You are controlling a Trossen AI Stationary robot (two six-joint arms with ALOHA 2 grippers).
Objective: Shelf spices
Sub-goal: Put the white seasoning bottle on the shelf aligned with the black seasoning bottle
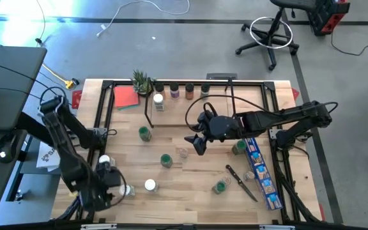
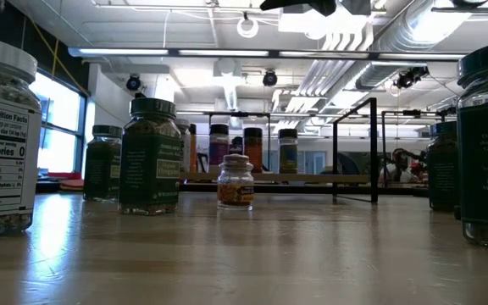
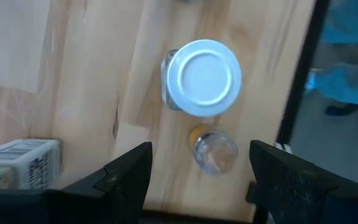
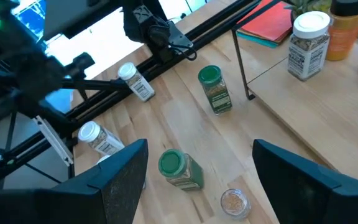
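The right end effector hangs wide and empty above a small clear-capped spice jar on the table. The jar looks light, rigid and slippery, so grip it around the cap.

The light wood tabletop carries the shelf along its far edge, and everything else sits relative to that rack. On its board stand a white-capped jar and four dark-capped jars. Beside the shelf's left end lie a red folder and a small spiky plant. In front of the shelf, green-capped jars stand scattered with a small clear-capped jar, while white-capped jars sit farthest out. Toward its right lie a long blue printed box and a black-handled utensil.
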